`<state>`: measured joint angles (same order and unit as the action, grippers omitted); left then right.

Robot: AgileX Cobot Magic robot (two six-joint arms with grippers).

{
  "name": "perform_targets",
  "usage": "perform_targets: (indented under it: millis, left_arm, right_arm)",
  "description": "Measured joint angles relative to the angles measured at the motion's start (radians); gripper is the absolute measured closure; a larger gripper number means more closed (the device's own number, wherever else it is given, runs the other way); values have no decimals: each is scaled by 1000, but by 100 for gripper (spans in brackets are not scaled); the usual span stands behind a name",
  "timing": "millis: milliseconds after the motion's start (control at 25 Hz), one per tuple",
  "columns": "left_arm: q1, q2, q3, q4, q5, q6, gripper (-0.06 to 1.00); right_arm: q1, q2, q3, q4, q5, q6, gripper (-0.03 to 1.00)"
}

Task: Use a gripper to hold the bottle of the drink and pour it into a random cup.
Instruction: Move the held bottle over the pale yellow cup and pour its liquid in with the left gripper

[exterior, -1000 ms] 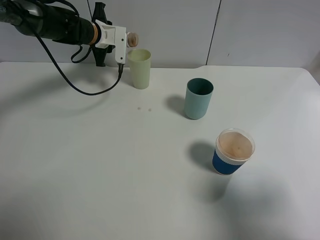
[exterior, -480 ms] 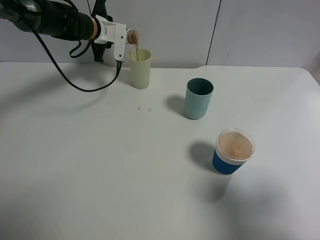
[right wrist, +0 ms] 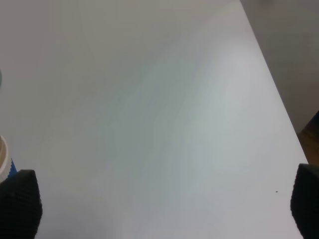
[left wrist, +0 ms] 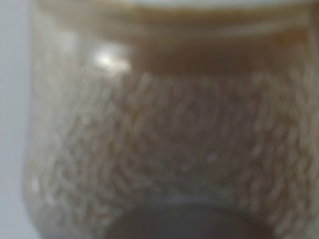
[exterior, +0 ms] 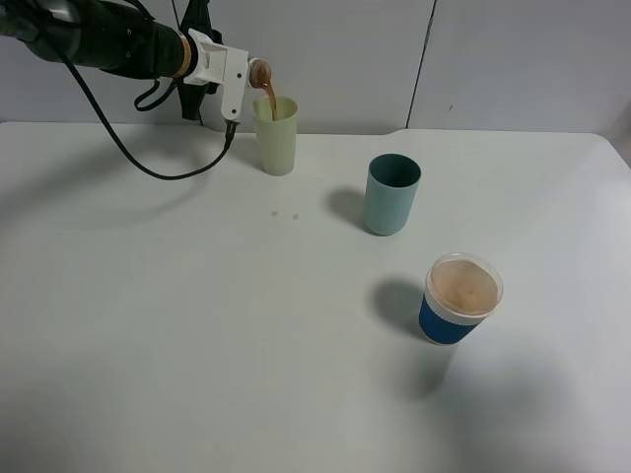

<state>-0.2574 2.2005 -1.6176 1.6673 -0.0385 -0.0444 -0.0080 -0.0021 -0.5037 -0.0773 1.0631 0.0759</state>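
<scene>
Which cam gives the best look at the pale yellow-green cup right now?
Exterior high: the cup stands whole and upright, brown drink streaming in from the tilted bottle. Left wrist shows only the blurred bottle up close, no cup. Right wrist shows mostly table, not this cup.

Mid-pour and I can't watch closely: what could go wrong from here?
The brown stream from the small clear plastic bottle in the left gripper enters the tall pale yellow-green tumbler close to its rim, so a small shift could spill it. Two drops already lie on the white table.
</scene>
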Motion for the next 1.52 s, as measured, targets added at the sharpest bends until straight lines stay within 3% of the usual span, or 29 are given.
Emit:
perform_targets:
  millis: [960, 1520]
  left_arm:
    - [-1, 0, 0, 10, 10, 44, 60]
    - [-1, 0, 0, 58, 10, 56, 60]
  right_arm:
    - [0, 0, 0, 0, 0, 0, -3]
    - [0, 0, 0, 0, 0, 0, -3]
